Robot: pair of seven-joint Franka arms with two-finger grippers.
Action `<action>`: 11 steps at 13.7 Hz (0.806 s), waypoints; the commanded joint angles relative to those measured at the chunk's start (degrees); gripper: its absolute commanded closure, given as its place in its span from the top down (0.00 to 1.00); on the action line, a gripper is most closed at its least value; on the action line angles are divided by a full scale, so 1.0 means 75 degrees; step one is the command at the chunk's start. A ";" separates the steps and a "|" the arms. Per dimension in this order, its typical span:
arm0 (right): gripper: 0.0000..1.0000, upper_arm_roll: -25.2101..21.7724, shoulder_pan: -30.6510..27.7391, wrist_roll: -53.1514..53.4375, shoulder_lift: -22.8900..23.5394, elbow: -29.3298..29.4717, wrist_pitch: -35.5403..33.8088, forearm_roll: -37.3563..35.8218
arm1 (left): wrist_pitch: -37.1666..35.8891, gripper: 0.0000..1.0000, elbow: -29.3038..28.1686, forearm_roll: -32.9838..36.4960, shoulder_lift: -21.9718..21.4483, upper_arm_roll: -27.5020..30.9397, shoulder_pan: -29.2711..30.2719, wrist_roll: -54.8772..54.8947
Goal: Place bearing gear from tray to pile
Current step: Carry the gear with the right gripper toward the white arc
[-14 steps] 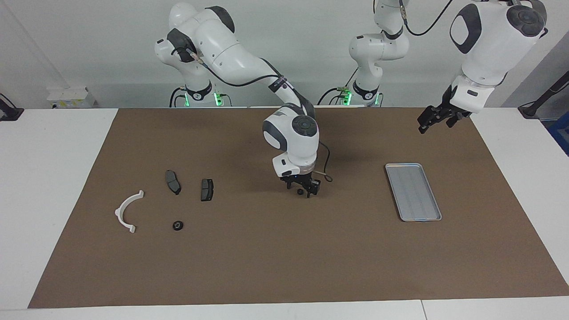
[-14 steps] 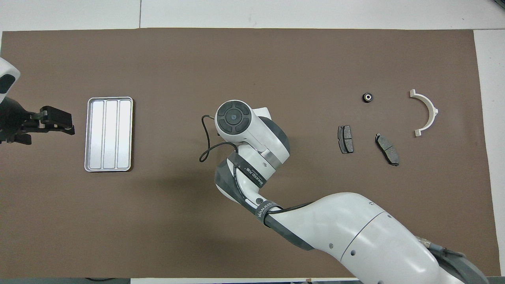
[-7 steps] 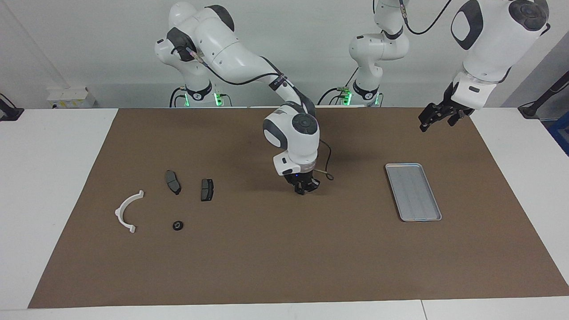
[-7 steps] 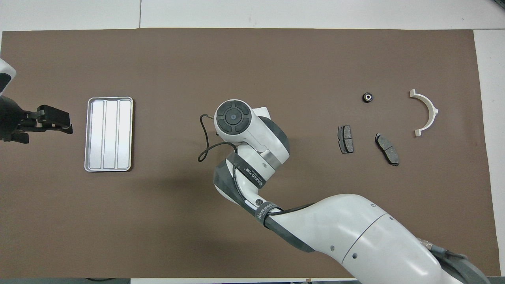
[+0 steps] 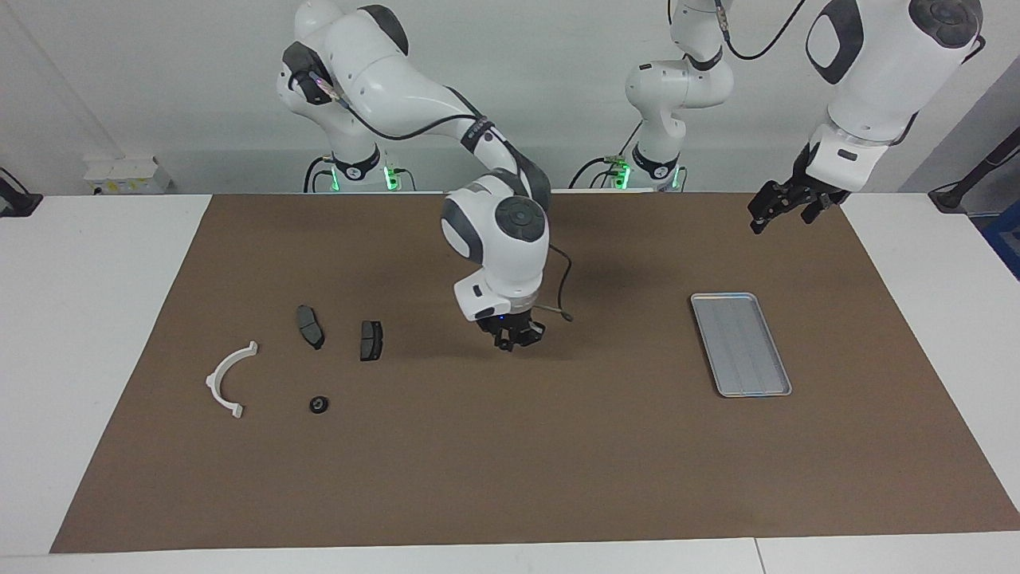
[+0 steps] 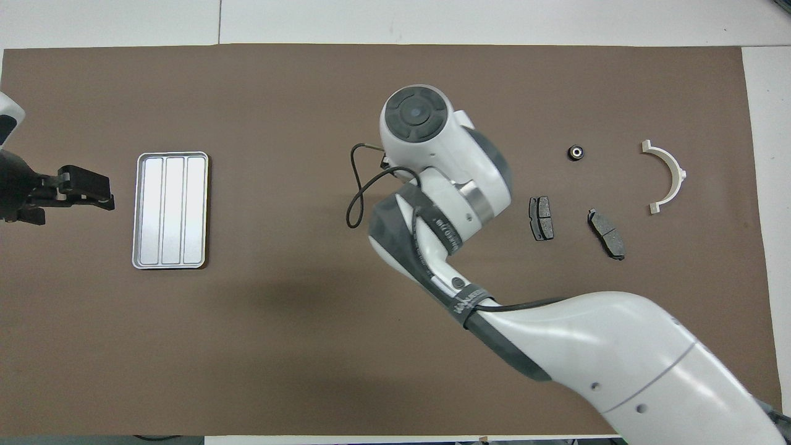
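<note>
Right, the right gripper (image 5: pixel 516 339) hangs low over the brown mat (image 5: pixel 558 462), between the tray (image 5: pixel 777 391) and the pile (image 5: pixel 319 359). Its jaws are partly closed. I can't make out a part between the tips, though I judge the gear is pinched there. The tray looks bare, and one bearing gear (image 5: pixel 319 405) already lies well apart from it, in the pile near the white bracket (image 5: pixel 227 379). I'd carry low and level away from the tray, stop over bare mat beside that gear, lower, then release. The left gripper (image 5: pixel 777 209) waits just beside the tray, jaws wide, holding nothing.
</note>
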 commanded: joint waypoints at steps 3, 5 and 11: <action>0.00 0.0133 -0.2179 -0.4789 -0.1125 -0.0142 -0.1081 0.0366 | -0.0090 1.00 -0.0118 0.0011 -0.0182 -0.0033 0.0045 0.0024; 0.00 0.0121 -0.3082 -0.6501 -0.1103 -0.0165 -0.0756 0.0401 | -0.0090 1.00 -0.0118 0.0011 -0.0182 -0.0033 0.0045 0.0024; 0.00 0.0086 -0.3941 -0.7236 -0.0552 -0.1077 0.0989 0.0272 | -0.0090 1.00 -0.0118 0.0011 -0.0182 -0.0033 0.0045 0.0024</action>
